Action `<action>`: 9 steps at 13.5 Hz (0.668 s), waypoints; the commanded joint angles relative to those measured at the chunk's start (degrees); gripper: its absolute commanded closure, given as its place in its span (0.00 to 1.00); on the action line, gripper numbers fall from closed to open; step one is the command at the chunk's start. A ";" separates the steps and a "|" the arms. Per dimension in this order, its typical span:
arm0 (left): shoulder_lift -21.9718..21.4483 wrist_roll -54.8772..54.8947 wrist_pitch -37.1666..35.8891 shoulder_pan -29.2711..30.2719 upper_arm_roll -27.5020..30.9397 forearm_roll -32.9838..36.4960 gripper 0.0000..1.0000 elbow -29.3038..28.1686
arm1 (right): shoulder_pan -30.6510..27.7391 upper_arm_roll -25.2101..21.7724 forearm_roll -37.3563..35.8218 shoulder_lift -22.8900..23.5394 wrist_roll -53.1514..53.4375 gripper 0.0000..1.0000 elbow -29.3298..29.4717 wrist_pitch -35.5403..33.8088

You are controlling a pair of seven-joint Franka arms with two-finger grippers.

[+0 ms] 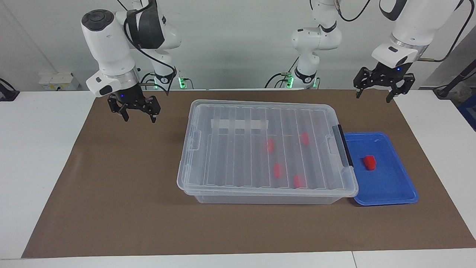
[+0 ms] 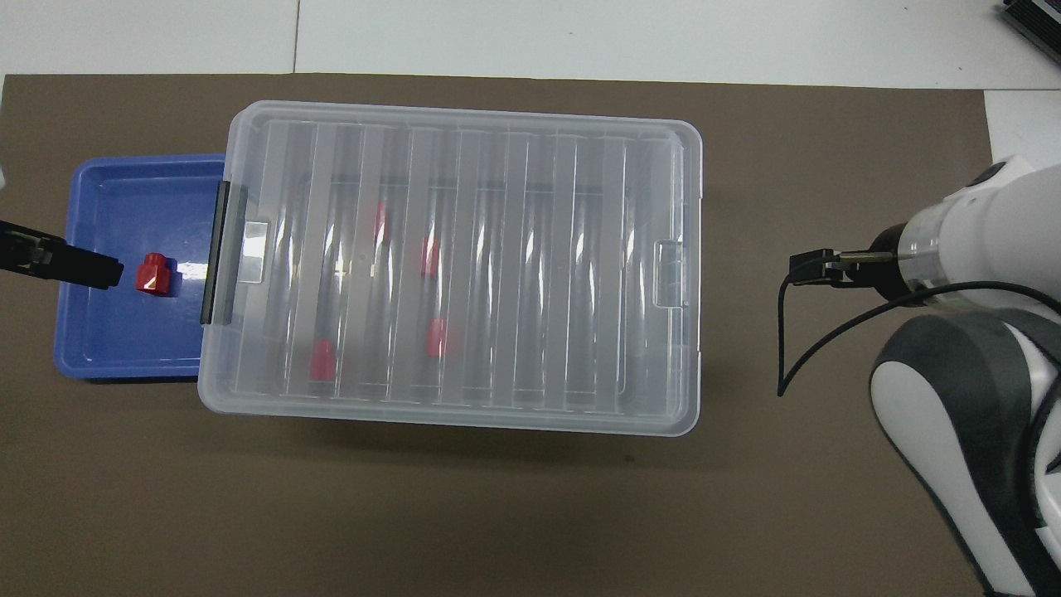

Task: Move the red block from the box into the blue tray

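One red block (image 1: 369, 162) (image 2: 154, 274) lies in the blue tray (image 1: 390, 186) (image 2: 116, 340). The tray sits against the black-latch end of the clear box (image 1: 238, 156) (image 2: 530, 249), whose ribbed lid is on. Several more red blocks (image 1: 277, 169) (image 2: 322, 360) show through the lid. My left gripper (image 1: 373, 98) hangs open and empty, high over the mat close to the tray's end of the box. One of its dark fingers (image 2: 62, 261) crosses the tray's edge in the overhead view. My right gripper (image 1: 139, 120) is open and empty above the mat, off the box's other end.
A brown mat (image 1: 111, 193) covers the table under everything. The box's black latch (image 1: 344, 145) faces the tray. A black cable (image 2: 787, 332) hangs from the right wrist. A third robot base (image 1: 314, 48) stands at the back of the table.
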 commanded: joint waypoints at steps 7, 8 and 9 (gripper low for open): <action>-1.75 0.44 -0.89 0.44 -0.23 0.85 0.00 -1.56 | -2.14 0.38 0.34 7.02 0.60 0.00 17.08 -13.56; -1.67 0.44 -0.89 0.44 -0.23 0.85 0.00 -1.56 | -2.14 0.38 0.34 7.02 0.60 0.00 17.00 -13.75; -1.75 0.44 -0.89 0.44 -0.23 0.85 0.00 -1.56 | -1.96 0.47 0.43 6.24 0.51 0.00 15.95 -14.18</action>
